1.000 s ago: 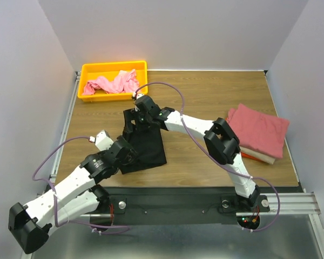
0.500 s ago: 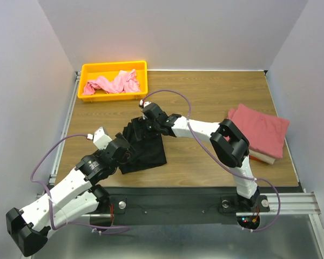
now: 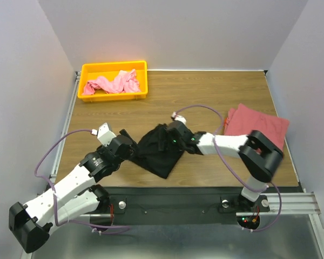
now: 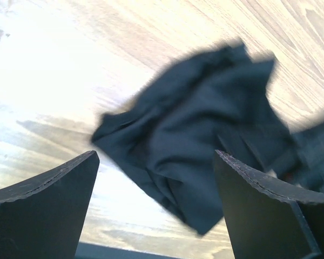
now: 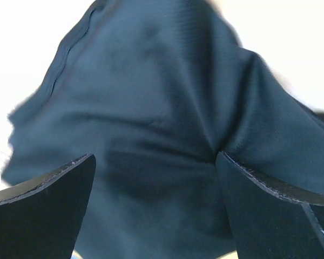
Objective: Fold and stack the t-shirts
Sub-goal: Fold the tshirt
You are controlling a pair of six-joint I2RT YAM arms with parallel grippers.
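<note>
Black t-shirt (image 3: pixel 161 155) one, rose-red t-shirt (image 3: pixel 259 128) one; left claw (image 4: pixel 156 162), right claw (image 5: pixel 155 159) both apart.

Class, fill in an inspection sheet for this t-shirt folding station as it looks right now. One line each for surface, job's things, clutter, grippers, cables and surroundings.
Surface: wooden table, bare wood in the middle.
Job's things: black t-shirt rumpled near the front; rose-red t-shirt folded at the right; light pink t-shirt bunched in the bin.
Clutter: yellow bin at the far left corner.
Grippers: left gripper open, just left of the black t-shirt; right gripper open, close over the black cloth.
Cables: left cable loops wide of its arm; right cable arcs above the table.
Surroundings: plain grey walls on three sides; metal rail along the near edge.
</note>
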